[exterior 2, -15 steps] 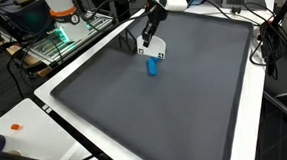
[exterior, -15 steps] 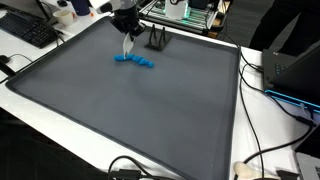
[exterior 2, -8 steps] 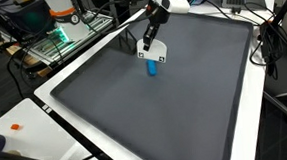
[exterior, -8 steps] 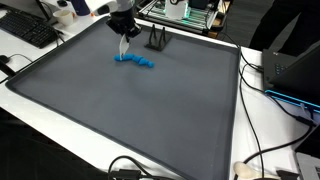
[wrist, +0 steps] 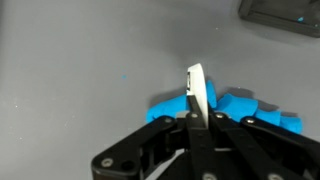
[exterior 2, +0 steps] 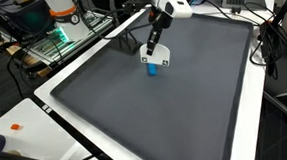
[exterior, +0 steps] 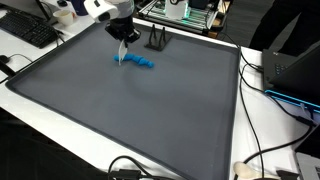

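Where the gray mat (exterior: 140,120) reaches its far edge, a small black stand (exterior: 157,40) sits just beside the gripper (exterior: 123,46). A keyboard (exterior: 28,30) lies off the mat on the white table (exterior: 50,135), and cables (exterior: 125,165) trail along the near side. Close below the fingers lies a blue object (exterior: 137,62), stretched flat on the mat. In the wrist view this blue object (wrist: 235,108) fills the space right behind the fingers and is partly covered by them. By count there is one stand, one keyboard, one blue object and one white piece (exterior 2: 155,58). That white piece, thin and flat, is pinched edge-on between the jaws, which press together on it. It hangs under the fingertips just over the blue object; whether the two touch cannot be told. The arm comes in from the far side of the mat, its wrist bent down and the fingers pointing steeply at the mat with a slight tilt.
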